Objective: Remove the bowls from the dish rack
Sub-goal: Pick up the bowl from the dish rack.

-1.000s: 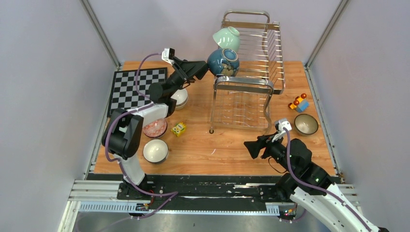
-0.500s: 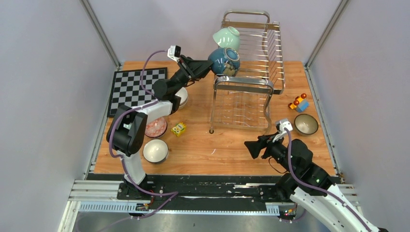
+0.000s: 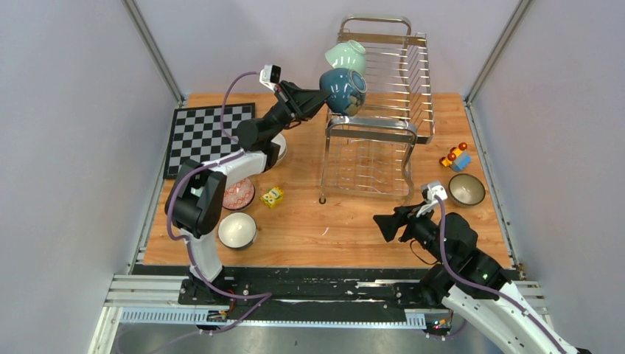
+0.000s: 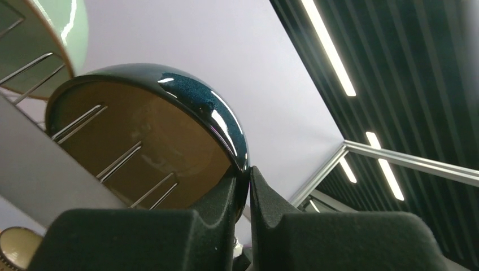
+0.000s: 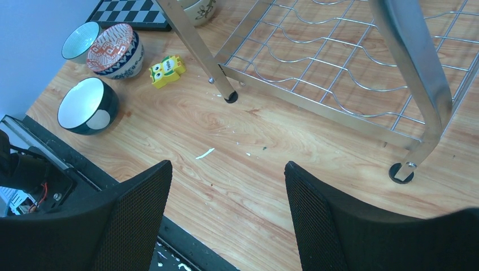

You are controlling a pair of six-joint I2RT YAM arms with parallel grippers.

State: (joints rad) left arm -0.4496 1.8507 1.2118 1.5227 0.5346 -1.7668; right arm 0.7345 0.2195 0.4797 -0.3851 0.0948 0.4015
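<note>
The dish rack (image 3: 383, 110) stands at the back of the table. On its upper tier a mint green bowl (image 3: 346, 55) leans behind a dark blue bowl (image 3: 344, 90). My left gripper (image 3: 322, 98) reaches up to that tier from the left, shut on the dark blue bowl's rim. In the left wrist view the two pads pinch the rim (image 4: 244, 169), one inside the brown interior (image 4: 141, 147) and one outside. My right gripper (image 3: 383, 223) hovers open over the table's front, in front of the rack's lower tier (image 5: 339, 62), nothing between its fingers (image 5: 227, 169).
Bowls on the table: a red-patterned one (image 3: 237, 195), a dark-rimmed white one (image 3: 236, 229), one under the left arm (image 3: 276, 147), one at the right (image 3: 466, 189). A yellow block (image 3: 273, 197), a toy car (image 3: 457, 157) and a chessboard (image 3: 199, 133) lie nearby.
My left gripper has closed on the dark blue bowl's rim and risen a little, shifting the bowl up and right. The right arm has not moved.
</note>
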